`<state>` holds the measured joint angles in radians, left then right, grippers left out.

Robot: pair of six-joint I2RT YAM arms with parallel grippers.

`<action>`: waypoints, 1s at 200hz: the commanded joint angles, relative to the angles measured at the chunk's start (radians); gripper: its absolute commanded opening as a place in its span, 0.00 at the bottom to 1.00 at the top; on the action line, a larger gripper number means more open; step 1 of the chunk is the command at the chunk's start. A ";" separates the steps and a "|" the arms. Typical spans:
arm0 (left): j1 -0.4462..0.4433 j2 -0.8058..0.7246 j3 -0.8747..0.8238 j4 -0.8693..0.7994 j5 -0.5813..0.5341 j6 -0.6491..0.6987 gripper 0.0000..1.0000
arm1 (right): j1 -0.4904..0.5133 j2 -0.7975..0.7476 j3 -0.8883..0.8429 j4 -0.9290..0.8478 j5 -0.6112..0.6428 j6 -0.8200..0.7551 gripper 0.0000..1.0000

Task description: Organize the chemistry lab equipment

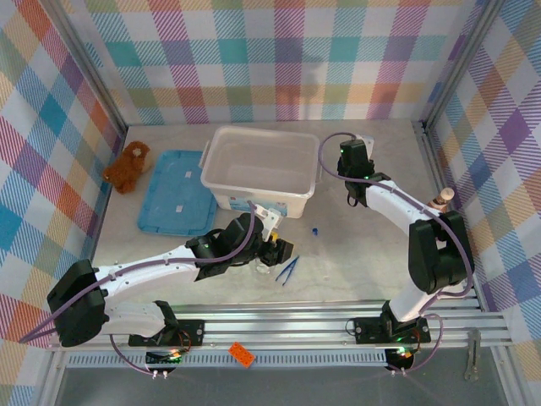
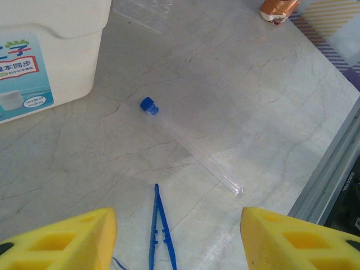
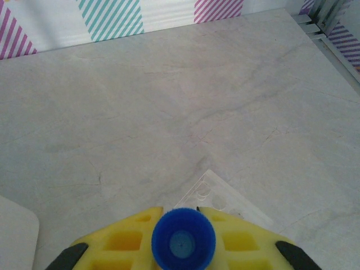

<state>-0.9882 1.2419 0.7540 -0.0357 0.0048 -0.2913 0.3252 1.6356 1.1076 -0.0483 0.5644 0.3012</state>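
Jaws of the left gripper (image 2: 175, 222) stand apart, gripping nothing, with the blue tweezers (image 2: 157, 225) lying on the marble table (image 2: 247, 84) between its fingers; a loose test tube (image 2: 191, 149) lies just beyond, near the white bin (image 2: 56, 50). Right gripper (image 3: 180, 215) is clenched on a blue-capped tube (image 3: 183, 241), above what may be clear plastic (image 3: 219, 197)

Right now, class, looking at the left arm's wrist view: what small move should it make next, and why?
Probably lower the left gripper straight down and close on the blue tweezers. Its jaws stand open and hold nothing, and the tweezers lie almost midway between the yellow fingers. The capped test tube lies further ahead, so it would need a reach first.
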 commanded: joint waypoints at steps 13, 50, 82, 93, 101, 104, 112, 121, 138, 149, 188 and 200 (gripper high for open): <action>-0.011 -0.018 -0.010 -0.007 -0.015 -0.002 0.60 | -0.008 0.013 0.028 0.005 0.002 -0.007 0.24; -0.011 -0.013 -0.007 -0.005 -0.010 -0.001 0.60 | -0.008 0.001 0.037 0.000 0.001 -0.011 0.30; -0.010 -0.004 0.004 -0.005 -0.003 0.000 0.60 | -0.008 -0.046 0.042 -0.020 -0.001 -0.012 0.31; -0.010 0.002 0.010 -0.006 -0.003 0.001 0.60 | -0.008 -0.071 0.043 -0.030 0.000 -0.010 0.31; -0.010 0.012 0.015 -0.009 -0.003 0.000 0.60 | -0.008 -0.092 0.043 -0.041 -0.001 -0.009 0.32; -0.010 0.016 0.019 -0.010 -0.003 0.001 0.60 | -0.008 -0.100 0.043 -0.046 -0.001 -0.007 0.32; -0.012 0.025 0.026 -0.014 -0.001 0.002 0.60 | -0.007 -0.124 0.042 -0.057 -0.001 -0.004 0.32; -0.013 0.038 0.033 -0.014 0.003 0.002 0.60 | -0.007 -0.151 0.037 -0.071 0.000 0.008 0.33; -0.018 0.057 0.047 -0.011 0.009 0.002 0.60 | -0.006 -0.209 0.032 -0.123 -0.006 0.044 0.33; -0.022 0.070 0.057 -0.007 0.013 0.001 0.60 | -0.007 -0.249 0.023 -0.157 -0.022 0.069 0.33; -0.041 0.129 0.098 -0.001 0.020 0.001 0.60 | -0.004 -0.381 -0.029 -0.273 -0.102 0.140 0.36; -0.047 0.147 0.110 0.000 0.022 0.001 0.60 | 0.003 -0.413 -0.047 -0.309 -0.145 0.153 0.38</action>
<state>-1.0126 1.3586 0.8196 -0.0471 0.0101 -0.2913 0.3256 1.2736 1.1027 -0.2436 0.5056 0.3943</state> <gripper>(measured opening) 0.599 0.365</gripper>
